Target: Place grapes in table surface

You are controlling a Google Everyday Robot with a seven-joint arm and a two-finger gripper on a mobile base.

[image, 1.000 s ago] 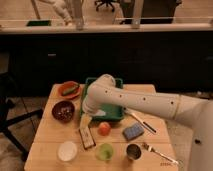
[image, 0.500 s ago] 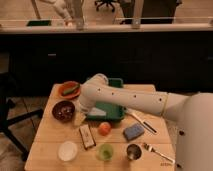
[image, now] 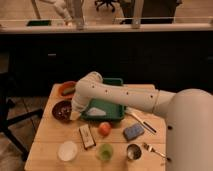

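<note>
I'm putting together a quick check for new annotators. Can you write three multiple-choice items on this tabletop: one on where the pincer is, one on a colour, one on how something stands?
1. Where is the pincer?
A. raised high, clear of everything
B. low, between the dark red bowl and the tray
C. off at the far right

2. What colour is the tray?
A. green
B. white
C. blue

3. How does the metal cup stand?
A. lying on its side
B. upside down in the tray
C. upright on the table surface

Answers:
1 B: the arm's end comes down right beside the dark red bowl, at the tray's left edge.
2 A: its rim and floor are plainly green.
3 C: its round open mouth faces up, near the front edge.
</note>
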